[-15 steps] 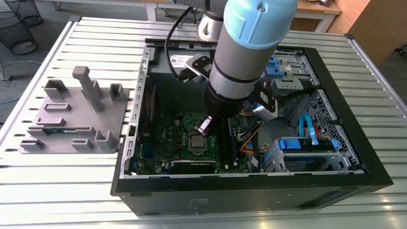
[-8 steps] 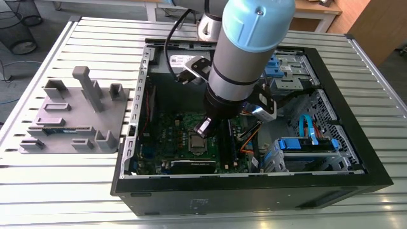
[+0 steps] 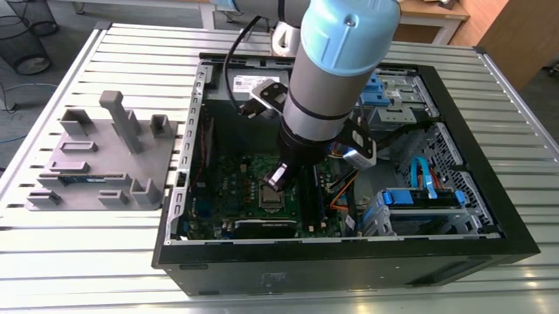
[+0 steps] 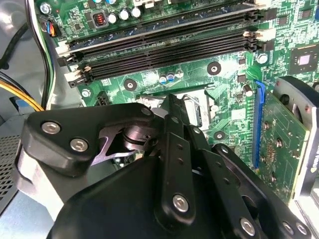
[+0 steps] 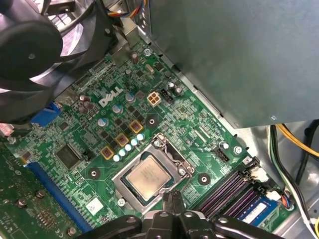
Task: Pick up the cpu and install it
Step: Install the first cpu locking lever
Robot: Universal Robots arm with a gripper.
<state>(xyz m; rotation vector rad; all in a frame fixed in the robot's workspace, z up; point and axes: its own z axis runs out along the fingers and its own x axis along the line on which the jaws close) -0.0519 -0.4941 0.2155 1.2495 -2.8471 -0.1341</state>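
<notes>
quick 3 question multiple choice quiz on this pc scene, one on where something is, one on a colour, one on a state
1. Where is the cpu?
A) on the table beside the case
B) in the socket on the motherboard
C) in a drive bay

2. What colour is the motherboard?
A) green
B) red
C) white

3. How is the computer case set?
A) shut, with its side panel on
B) standing upright
C) lying flat with its open side up

Answers:
1 B: in the first wrist view the silver chip sits inside the socket's metal frame.
2 A: the board is green in both wrist views.
3 C: in the exterior view the arm reaches down into the exposed interior.
</notes>
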